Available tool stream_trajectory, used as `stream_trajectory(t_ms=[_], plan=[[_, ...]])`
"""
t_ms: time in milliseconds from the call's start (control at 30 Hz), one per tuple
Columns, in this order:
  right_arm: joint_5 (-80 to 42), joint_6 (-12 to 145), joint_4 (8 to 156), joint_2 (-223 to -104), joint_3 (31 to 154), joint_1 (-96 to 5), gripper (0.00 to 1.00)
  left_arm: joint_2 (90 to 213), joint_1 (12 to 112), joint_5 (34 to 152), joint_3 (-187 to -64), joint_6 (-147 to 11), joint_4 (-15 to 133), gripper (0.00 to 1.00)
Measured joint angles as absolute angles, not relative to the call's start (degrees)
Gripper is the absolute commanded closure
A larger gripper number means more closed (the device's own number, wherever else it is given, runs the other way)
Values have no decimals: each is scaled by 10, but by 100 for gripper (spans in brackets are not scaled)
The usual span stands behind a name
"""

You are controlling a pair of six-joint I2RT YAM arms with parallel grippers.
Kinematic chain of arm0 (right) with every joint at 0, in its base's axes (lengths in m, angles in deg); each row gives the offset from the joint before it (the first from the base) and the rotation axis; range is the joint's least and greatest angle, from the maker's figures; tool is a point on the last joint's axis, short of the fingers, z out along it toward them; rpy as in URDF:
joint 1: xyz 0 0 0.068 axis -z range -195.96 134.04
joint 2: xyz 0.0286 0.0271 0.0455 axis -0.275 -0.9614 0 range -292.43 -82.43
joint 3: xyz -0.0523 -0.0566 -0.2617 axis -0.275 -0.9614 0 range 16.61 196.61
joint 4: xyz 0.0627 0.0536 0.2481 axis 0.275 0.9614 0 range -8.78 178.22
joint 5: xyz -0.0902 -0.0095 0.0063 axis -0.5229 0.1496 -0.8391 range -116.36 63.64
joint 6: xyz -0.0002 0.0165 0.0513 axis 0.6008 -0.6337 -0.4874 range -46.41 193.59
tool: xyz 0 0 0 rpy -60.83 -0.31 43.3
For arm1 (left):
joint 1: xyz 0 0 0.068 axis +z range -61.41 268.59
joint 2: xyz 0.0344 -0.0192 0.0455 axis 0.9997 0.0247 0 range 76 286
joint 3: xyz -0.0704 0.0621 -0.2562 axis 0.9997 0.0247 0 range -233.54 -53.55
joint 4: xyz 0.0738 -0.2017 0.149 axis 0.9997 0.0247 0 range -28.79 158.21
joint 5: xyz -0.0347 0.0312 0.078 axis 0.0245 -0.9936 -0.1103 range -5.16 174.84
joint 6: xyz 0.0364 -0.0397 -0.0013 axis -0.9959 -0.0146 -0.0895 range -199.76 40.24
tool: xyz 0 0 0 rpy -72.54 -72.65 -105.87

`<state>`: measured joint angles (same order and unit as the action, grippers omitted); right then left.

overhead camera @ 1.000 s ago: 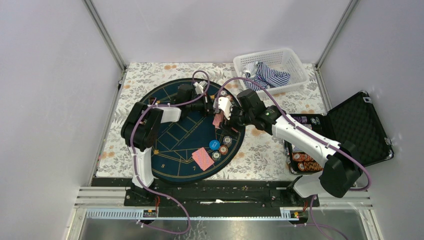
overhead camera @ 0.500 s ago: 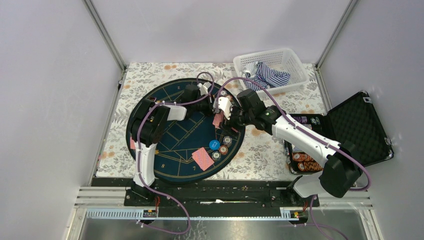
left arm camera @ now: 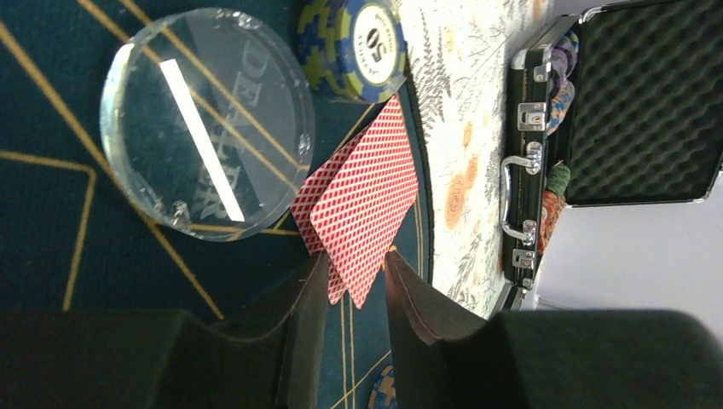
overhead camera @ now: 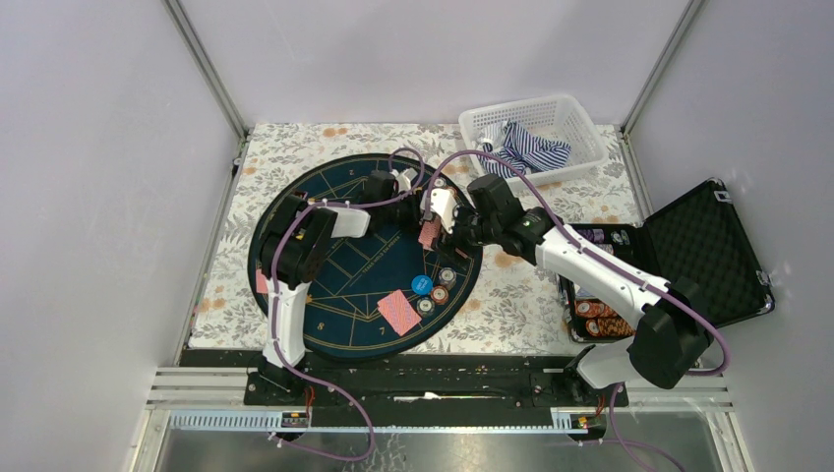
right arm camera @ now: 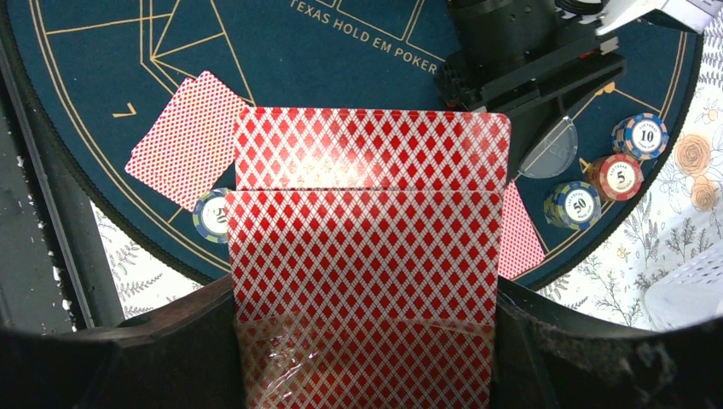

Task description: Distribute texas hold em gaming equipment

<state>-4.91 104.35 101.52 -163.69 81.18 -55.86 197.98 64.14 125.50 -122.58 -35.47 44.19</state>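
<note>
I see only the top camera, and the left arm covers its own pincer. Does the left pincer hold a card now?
Observer: No. The left wrist view shows the left pincer open. Two red diamond-backed playing cards lie flat on the round navy mat, with one corner between the fingertips.
Operator: Is anything beside them?
Observer: Yes, a clear round acrylic disc marked DEALER.
Operator: And the right pincer?
Observer: The right pincer grips a deck of red diamond-backed cards by its long sides.
</note>
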Motion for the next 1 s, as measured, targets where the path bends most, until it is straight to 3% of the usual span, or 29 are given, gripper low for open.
stream_trajectory(t_ms=[333, 633, 1000], plan=[[-49, 1035, 1005, -1637, 805, -540, 100, 1874, 659, 1240, -1216, -430, 558, 52], [-39, 1019, 988, -1637, 792, -534, 100, 1685, 772, 1317, -1167, -490, 617, 49], [-1, 1011, 985, -1637, 792, -534, 100, 1592, 699, 1420, -1138, -543, 682, 43]])
